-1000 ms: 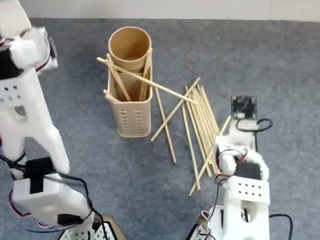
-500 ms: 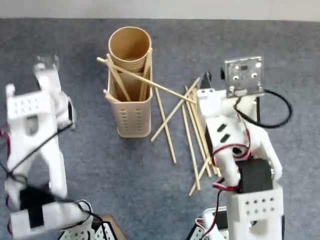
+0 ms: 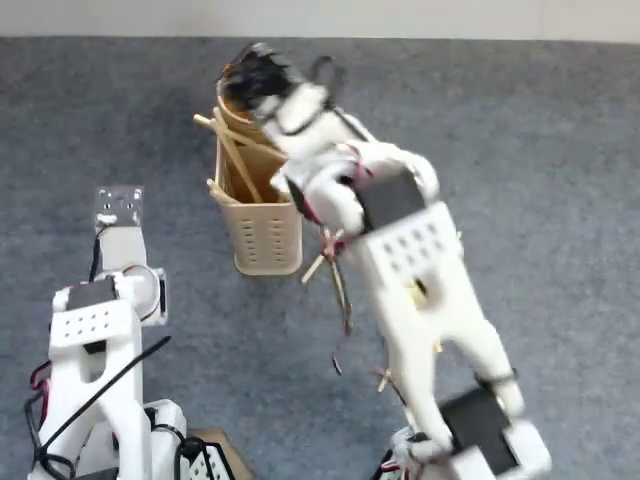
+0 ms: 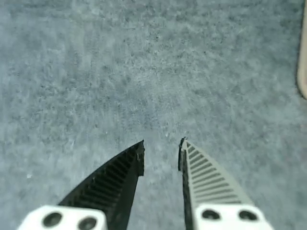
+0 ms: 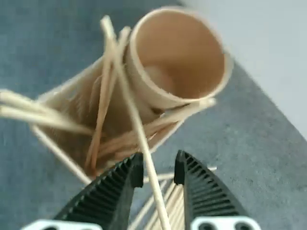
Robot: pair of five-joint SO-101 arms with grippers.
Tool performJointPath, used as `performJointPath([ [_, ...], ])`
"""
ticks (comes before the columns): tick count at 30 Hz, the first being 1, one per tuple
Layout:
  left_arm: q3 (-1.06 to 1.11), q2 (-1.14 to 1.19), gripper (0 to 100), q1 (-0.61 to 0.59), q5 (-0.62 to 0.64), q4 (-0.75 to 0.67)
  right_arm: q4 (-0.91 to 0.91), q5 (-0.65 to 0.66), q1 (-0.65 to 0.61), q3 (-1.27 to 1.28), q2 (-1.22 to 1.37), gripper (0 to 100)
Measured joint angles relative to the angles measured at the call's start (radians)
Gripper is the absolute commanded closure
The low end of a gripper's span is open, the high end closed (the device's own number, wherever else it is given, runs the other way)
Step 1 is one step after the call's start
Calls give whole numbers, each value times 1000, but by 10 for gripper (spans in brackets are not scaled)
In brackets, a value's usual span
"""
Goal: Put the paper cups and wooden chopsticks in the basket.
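The right gripper [image 5: 158, 165] hangs over the basket [image 3: 265, 235], jaws slightly parted with a leaning chopstick [image 5: 125, 103] between them. The paper cups [image 5: 180, 57] stand inside (its arm covers most of the loose chopsticks [image 3: 342, 295]). The left gripper [image 4: 161, 143], narrowly parted and empty, points at the grey carpet [image 4: 144, 72].

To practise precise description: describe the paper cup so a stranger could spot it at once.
On the grey carpet stands a tall cream basket with perforated walls. In its far end sits the paper cup: the one wide, round, open-mouthed thing among thin wooden chopsticks.
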Motion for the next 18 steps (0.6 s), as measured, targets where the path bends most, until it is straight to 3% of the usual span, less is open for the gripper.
performJointPath([
  [5, 2, 94, 846, 2, 0, -89, 198, 178, 20, -166, 146, 878],
  [10, -29, 206, 846, 2, 0, -101, 247, 255, 54, -259, 160, 882],
  [18, -75, 296, 846, 2, 0, -104, 249, 331, 57, -127, 160, 956],
])
